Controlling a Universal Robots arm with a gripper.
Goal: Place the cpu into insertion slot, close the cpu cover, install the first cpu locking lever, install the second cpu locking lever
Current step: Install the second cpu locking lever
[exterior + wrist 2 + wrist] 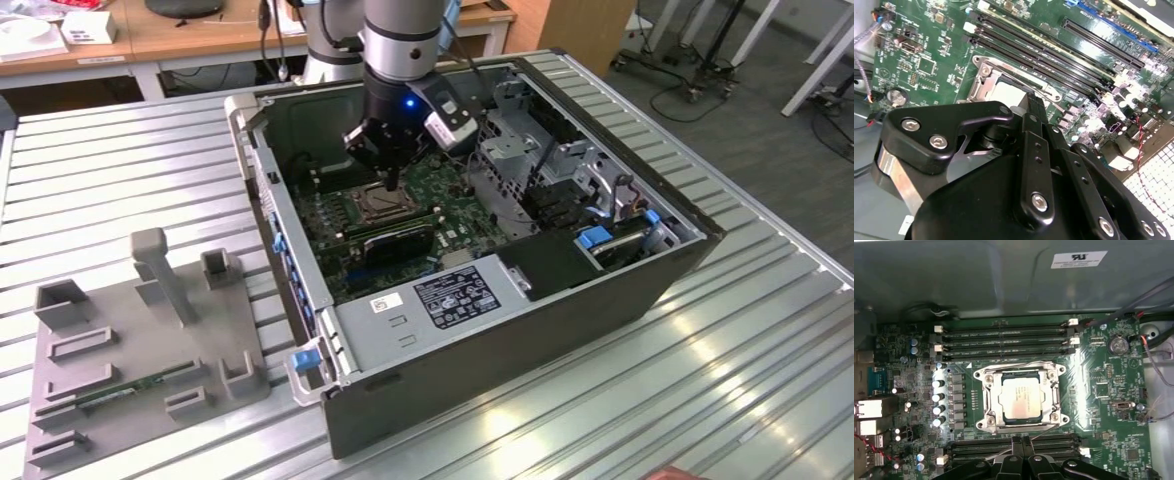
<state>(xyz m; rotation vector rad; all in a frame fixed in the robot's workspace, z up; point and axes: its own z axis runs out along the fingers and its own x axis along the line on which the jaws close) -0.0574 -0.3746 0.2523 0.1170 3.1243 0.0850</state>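
Since the cpu (1021,399) already lies flat in the insertion slot (988,399) on the motherboard (1104,390), the first step looks done to me. The cpu cover (1021,371) seems to be down over it too: in the first wrist view its silvery frame rings the chip on all four sides, with the metal top showing through the window. A thin lever (1041,429) runs along the side of the frame nearest me, and I judge the locking is what remains, though I cannot tell from here whether either lever is hooked under its catch.

My gripper (1022,440) has its two fingers drawn together with nothing between them, tips hanging just beside that near edge of the socket. In the exterior view it (388,180) reaches down inside the open computer case (400,400), above the socket.

As for writing, a white label (1072,259) sits on the case wall and another sticker (454,297) on the power supply box, but the print on both is too small for me to read.
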